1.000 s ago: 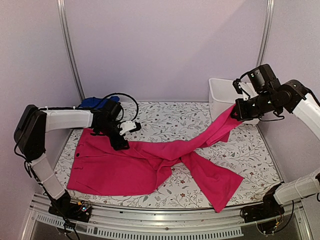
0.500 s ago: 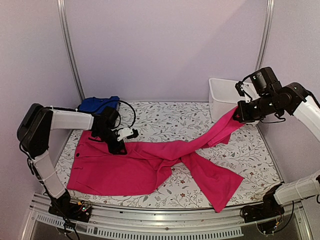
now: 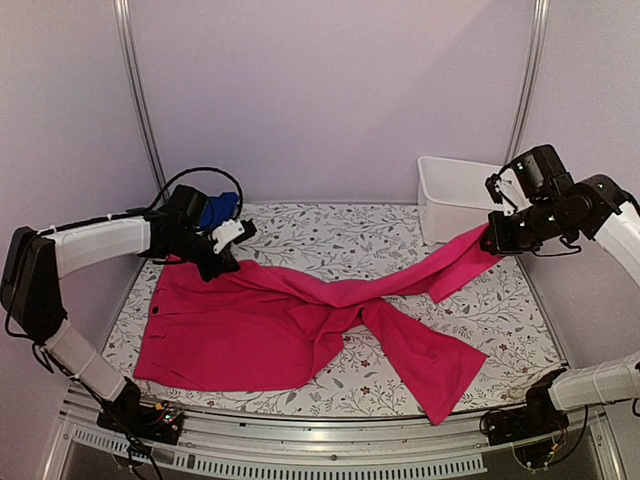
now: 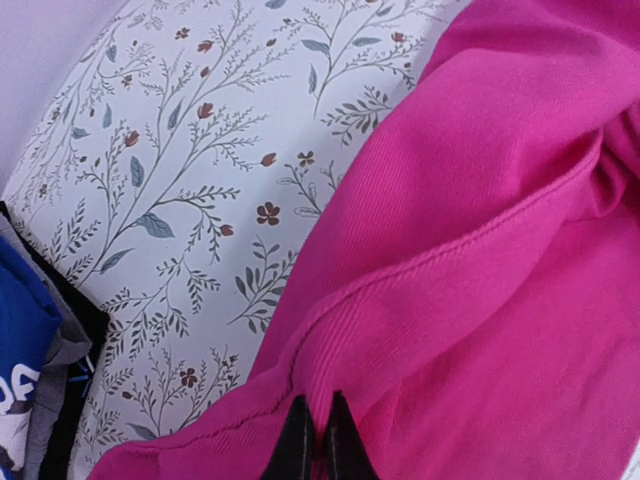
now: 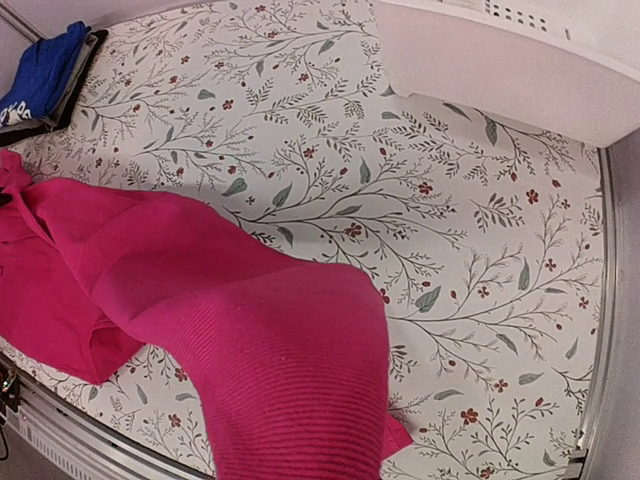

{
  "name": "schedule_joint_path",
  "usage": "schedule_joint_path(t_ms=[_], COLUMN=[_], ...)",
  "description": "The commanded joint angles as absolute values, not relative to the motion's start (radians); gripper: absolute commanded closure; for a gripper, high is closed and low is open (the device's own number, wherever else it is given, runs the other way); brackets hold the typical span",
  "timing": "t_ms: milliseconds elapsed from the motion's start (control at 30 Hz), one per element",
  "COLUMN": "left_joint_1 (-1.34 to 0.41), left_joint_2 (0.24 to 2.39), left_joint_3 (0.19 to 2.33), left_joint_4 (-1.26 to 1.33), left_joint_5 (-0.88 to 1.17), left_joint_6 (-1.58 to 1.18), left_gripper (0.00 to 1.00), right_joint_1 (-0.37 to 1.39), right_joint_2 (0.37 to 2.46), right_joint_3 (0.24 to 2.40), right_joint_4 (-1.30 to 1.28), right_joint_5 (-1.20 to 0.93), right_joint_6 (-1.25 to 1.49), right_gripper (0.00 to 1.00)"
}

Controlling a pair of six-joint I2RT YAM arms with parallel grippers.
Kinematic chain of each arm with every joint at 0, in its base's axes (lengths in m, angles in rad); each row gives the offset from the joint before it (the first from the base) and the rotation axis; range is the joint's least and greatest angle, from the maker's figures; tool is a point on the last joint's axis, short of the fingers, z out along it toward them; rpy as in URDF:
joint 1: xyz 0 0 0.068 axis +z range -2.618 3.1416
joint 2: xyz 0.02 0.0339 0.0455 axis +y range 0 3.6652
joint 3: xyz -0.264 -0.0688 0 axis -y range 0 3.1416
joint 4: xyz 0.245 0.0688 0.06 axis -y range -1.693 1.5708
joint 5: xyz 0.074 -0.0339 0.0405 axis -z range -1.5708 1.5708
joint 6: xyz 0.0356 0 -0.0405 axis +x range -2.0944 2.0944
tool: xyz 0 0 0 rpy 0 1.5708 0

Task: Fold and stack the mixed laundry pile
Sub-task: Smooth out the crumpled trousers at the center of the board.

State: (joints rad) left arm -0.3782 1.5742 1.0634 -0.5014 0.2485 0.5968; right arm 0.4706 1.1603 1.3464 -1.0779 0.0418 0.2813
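**A:** Where does the magenta garment lie?

**B:** It is spread over the left and middle of the desk. One leg reaches the near edge, and the other crosses over it toward the right.

**A:** And the left pincer?

**B:** It is closed on the garment's far-left hem. In the wrist view its fingertips are pressed together at the pink seam.

**A:** The right pincer?

**B:** It is clamped on the end of the crossing leg and holds it up off the desk. In its own view the cloth hides its fingers.

**A:** Farther back?

**B:** A blue garment with white print sits in the far-left corner, behind the left arm. A white bin stands in the far-right corner, just behind the raised leg.
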Motion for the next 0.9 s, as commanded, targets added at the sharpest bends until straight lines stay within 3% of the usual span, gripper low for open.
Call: schedule_joint_path(t_ms=[0, 300, 567, 767, 800, 833, 867], left_joint_1=[-0.311, -0.147, -0.155, -0.172, -0.176, -0.187, -0.204], left_joint_2=[1.477, 1.442, 1.578, 1.77, 1.82, 1.866, 1.912], left_joint_3=[1.057, 1.011, 1.152, 1.319, 1.368, 1.423, 1.501], left_joint_4=[-0.472, -0.362, -0.423, -0.357, -0.366, -0.386, -0.419], left_joint_5=[0.333, 0.418, 0.585, 0.44, 0.412, 0.349, 0.273], left_joint_6=[0.506, 0.362, 0.378, 0.235, 0.215, 0.19, 0.165], left_gripper=[1.0, 1.0, 1.0, 1.0, 1.0, 0.88, 0.76], right_joint_1=[0.422, 0.276, 0.117, -0.054, -0.062, -0.065, -0.066], right_joint_2=[1.119, 1.039, 1.115, 1.316, 1.375, 1.455, 1.501], right_joint_3=[1.314, 1.235, 1.189, 1.183, 1.201, 1.252, 1.301], right_joint_4=[-1.161, -1.264, -1.138, -0.851, -0.826, -0.817, -0.821], right_joint_5=[0.098, 0.157, 0.088, 0.025, 0.017, 0.011, 0.01], right_joint_6=[0.352, 0.47, 0.365, 0.309, 0.306, 0.301, 0.292], right_gripper=[1.0, 1.0, 1.0, 1.0, 0.97, 0.83, 0.61])
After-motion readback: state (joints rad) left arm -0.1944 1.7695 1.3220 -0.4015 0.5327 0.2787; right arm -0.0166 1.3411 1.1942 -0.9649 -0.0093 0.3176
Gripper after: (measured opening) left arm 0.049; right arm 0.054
